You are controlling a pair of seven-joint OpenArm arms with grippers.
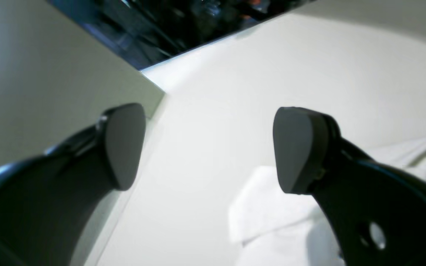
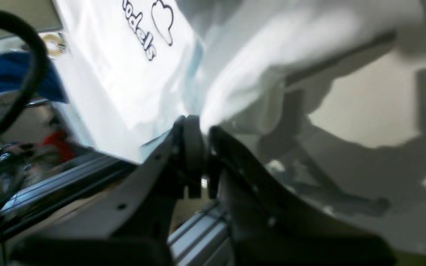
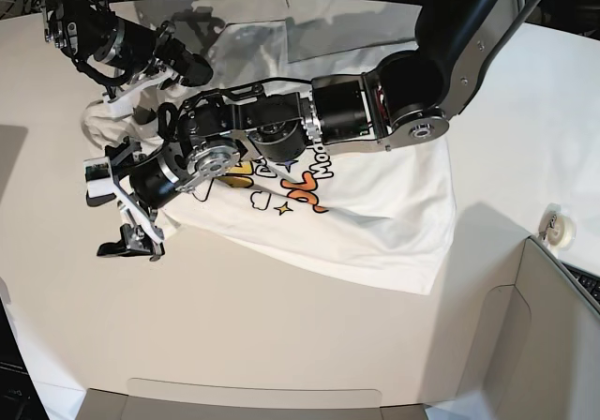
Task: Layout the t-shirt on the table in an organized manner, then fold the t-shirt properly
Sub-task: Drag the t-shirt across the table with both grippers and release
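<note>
The white t-shirt lies rumpled on the table, print side up, its colourful print partly hidden under my left arm. My left gripper stands open at the shirt's left edge, nothing between its fingers. In the left wrist view the open left gripper hangs over bare table, with the t-shirt at the lower right. My right gripper is shut on a bunched fold of the t-shirt, lifted off the surface; in the base view the right gripper is at the shirt's upper left.
A grey-white box panel stands at the table's front right corner, a small tape roll beside it. A pale panel rises at the table's front edge. Beyond the table edge are a blue object and metal rails.
</note>
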